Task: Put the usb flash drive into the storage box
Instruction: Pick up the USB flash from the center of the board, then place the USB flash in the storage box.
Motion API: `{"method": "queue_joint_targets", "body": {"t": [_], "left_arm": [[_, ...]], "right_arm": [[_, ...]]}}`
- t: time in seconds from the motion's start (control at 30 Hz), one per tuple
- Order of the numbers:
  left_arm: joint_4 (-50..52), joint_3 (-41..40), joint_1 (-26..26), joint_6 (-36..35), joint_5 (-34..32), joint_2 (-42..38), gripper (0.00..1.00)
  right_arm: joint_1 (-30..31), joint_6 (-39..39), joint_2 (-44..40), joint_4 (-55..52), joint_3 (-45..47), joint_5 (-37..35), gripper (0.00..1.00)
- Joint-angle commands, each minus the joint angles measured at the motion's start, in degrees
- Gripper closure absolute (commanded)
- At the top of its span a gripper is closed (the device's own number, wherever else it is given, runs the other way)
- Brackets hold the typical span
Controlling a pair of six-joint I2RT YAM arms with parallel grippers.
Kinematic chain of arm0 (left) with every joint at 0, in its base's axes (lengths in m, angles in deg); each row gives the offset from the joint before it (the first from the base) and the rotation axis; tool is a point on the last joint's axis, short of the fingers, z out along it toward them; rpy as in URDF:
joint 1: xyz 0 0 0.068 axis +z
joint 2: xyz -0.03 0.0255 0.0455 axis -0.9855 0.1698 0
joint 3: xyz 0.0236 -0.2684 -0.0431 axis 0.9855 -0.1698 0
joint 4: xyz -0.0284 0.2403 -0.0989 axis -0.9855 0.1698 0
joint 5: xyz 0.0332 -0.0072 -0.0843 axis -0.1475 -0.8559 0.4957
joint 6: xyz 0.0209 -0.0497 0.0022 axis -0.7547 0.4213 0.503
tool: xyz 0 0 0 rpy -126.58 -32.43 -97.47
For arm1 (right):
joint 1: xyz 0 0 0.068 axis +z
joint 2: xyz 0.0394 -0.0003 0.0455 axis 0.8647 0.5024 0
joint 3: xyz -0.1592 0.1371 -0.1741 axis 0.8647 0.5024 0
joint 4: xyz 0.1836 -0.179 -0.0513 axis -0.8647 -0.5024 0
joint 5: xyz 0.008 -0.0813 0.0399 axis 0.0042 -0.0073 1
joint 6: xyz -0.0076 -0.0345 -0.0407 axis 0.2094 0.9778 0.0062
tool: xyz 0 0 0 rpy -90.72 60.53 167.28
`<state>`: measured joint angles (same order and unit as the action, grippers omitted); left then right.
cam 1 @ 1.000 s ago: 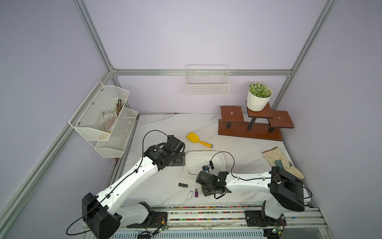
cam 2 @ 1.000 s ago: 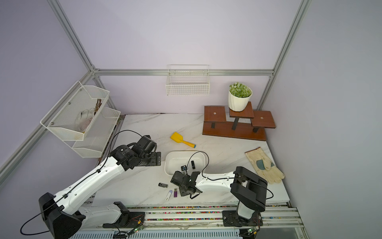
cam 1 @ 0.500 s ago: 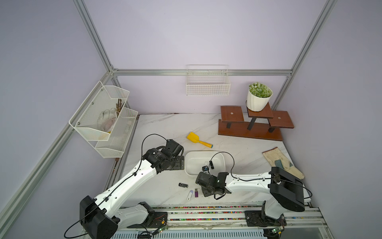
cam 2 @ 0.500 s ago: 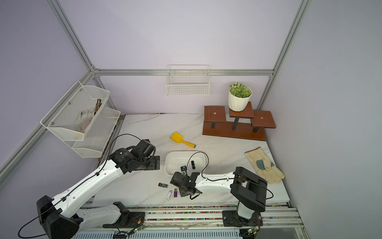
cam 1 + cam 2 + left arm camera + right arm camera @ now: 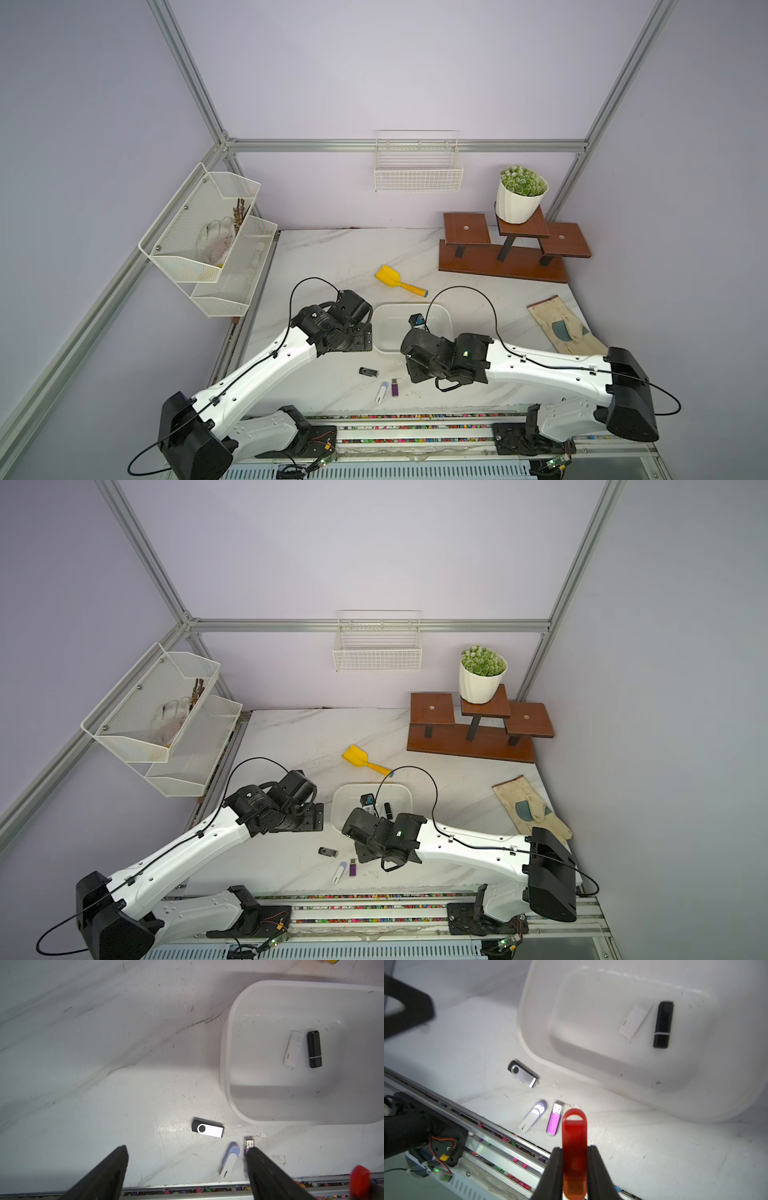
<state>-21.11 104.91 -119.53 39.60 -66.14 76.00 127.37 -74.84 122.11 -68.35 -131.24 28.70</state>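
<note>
White marble tabletop (image 5: 104,1064), nearest edge first: my right gripper (image 5: 574,1148) is clamped on the usb flash drive (image 5: 574,1126), a translucent red stick with a looped end, near the front rail. Just past it lie a purple drive (image 5: 554,1122), a white-lilac drive (image 5: 532,1116) and a black swivel drive (image 5: 522,1073). Farther back, the storage box (image 5: 533,1028) holds a white drive (image 5: 634,1021) and a black capped drive (image 5: 663,1024). My left gripper (image 5: 186,1149) hangs spread wide, empty.

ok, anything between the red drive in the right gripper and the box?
Nothing visible. The right gripper is shut on the red drive, short of the storage box; the purple drive lies beside it, off the path.
</note>
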Motion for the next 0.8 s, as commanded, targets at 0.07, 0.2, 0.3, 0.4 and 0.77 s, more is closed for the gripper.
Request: {"method": "queue_joint_targets", "body": {"t": [0.07,0.2,0.3,0.4,0.77], "left_arm": [[-1.5,-2.4,-2.9,3.9,1.4,-2.4,0.09],[-2.0,-3.7,-5.9,6.3,1.6,-1.8,0.09],[-2.4,-4.8,-7.2,7.7,1.7,-1.7,0.09],[-2.6,-5.5,-7.4,8.2,1.5,-2.4,0.09],[-2.8,-5.4,-7.8,7.8,2.2,-1.1,0.09]], "right_arm": [[-5.2,5.9,2.7,-2.2,-4.8,-3.9,1.00],[-9.5,11.0,8.5,-0.2,-7.8,-1.6,1.00],[-11.9,13.7,13.6,1.1,-9.7,-0.6,1.00],[-13.5,14.9,17.1,3.5,-10.6,-0.4,1.00],[-15.3,14.3,25.8,10.8,-10.9,2.1,1.00]]}}
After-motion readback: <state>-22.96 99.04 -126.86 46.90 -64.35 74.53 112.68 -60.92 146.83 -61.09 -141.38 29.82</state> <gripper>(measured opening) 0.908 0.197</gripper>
